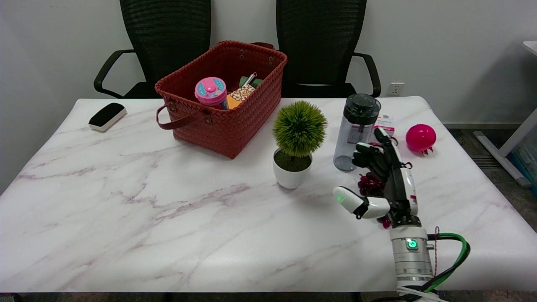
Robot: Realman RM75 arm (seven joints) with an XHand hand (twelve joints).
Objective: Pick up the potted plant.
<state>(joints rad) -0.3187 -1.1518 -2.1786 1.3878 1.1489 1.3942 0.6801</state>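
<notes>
The potted plant (297, 141) is a round green tuft in a small white pot, upright near the middle of the marble table (126, 201). My right hand (381, 180) hovers to its right, over the bunch of dark grapes (369, 182), which it mostly hides. Its thumb points left toward the pot and the other fingers are raised and apart. It holds nothing, and a clear gap separates it from the pot.
A clear bottle with a black lid (355, 131) stands just right of the plant, with a pink-and-white box (385, 123) behind it and a pink ball (420, 137) farther right. A red woven basket (222, 96) with items sits behind left. A black-and-white eraser (107, 116) lies far left.
</notes>
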